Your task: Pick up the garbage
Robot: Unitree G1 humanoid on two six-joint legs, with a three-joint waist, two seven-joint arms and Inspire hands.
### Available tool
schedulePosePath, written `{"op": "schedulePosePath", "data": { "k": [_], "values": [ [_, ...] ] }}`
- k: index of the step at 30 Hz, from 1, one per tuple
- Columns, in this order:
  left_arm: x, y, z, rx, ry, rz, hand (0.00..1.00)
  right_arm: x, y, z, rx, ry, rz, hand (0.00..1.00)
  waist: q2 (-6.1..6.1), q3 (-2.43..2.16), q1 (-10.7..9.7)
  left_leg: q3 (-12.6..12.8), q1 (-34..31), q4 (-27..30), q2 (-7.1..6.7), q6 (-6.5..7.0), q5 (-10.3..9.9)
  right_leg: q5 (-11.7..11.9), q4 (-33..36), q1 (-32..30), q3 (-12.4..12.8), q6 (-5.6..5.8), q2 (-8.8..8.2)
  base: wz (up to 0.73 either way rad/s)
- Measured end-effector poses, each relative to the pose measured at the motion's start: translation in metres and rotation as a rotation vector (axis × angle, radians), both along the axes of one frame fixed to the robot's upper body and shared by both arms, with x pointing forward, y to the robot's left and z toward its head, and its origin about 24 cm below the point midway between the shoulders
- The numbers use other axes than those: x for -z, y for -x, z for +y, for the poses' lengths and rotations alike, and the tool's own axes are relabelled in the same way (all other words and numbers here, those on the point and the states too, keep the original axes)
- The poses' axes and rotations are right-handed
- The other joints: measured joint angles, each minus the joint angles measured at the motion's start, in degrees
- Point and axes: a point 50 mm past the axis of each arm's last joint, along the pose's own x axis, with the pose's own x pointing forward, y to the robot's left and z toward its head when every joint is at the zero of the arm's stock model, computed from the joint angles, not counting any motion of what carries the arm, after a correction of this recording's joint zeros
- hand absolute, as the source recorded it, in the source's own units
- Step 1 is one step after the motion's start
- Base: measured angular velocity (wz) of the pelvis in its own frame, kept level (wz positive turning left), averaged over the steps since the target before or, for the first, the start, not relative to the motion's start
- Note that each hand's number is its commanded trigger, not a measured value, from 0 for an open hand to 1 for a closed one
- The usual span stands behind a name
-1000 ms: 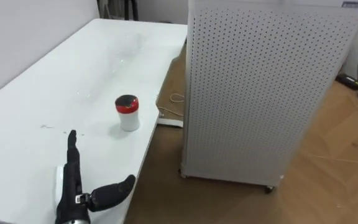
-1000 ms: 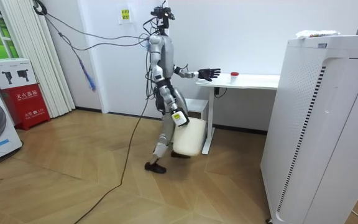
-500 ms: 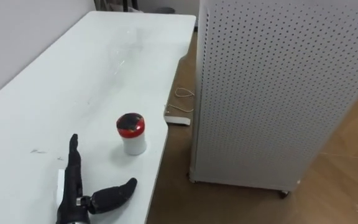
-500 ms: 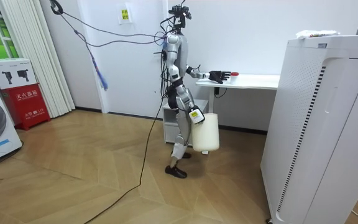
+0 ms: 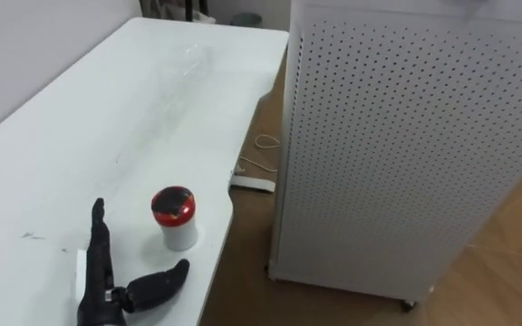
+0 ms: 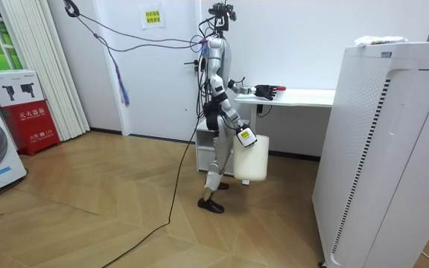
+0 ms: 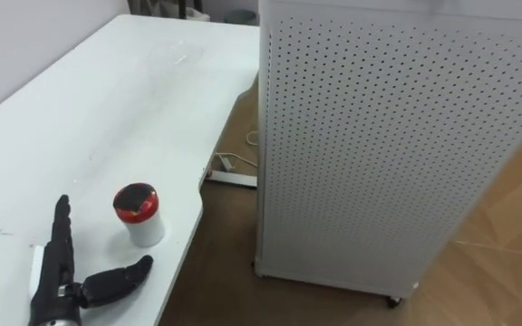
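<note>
left hand [image 5: 105, 292] was out over the table [image 5: 80, 136], fingers straight, thumb spread, holding nothing, and the red-lidded cup [image 5: 174, 217] stood upright by the table's edge, so a clumsy reach could have knocked it off.

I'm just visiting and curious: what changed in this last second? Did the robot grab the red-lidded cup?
The robot has walked up to the white table, so its left hand now reaches over the top, close to the red-lidded cup. Nothing was grabbed: that hand stayed open and the cup kept its place. The white bin still hangs from its right hand.
</note>
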Motion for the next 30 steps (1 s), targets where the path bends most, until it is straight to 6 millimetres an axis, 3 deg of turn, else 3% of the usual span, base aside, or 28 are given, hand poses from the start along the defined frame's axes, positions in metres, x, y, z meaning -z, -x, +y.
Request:
{"op": "schedulePosePath", "data": {
  "k": [20, 30],
  "values": [
    [0.0023, -0.0031, 0.0009, -0.081, 0.016, -0.002, 0.0, -0.0005, -0.0021, 0.0035, -0.038, -0.03, 0.002, 1.0, -0.21, -0.01, -1.36, 0.04, 1.14, -1.02, 0.16, -0.22, 0.25, 0.56, -1.61, 1.28, 0.5, -0.15, 0.58, 0.0],
    [0.0032, -0.0081, 0.0009, -0.101, 0.05, -0.004, 0.0, 0.0006, -0.0002, 0.0059, -0.065, -0.025, 0.011, 1.0, 0.26, 0.01, -1.4, 0.22, 1.5, -2.22, 0.6, -0.54, 0.93, 1.94, -3.87, 1.97, 0.37, -0.52, 1.23, -0.02]
  ]
}}
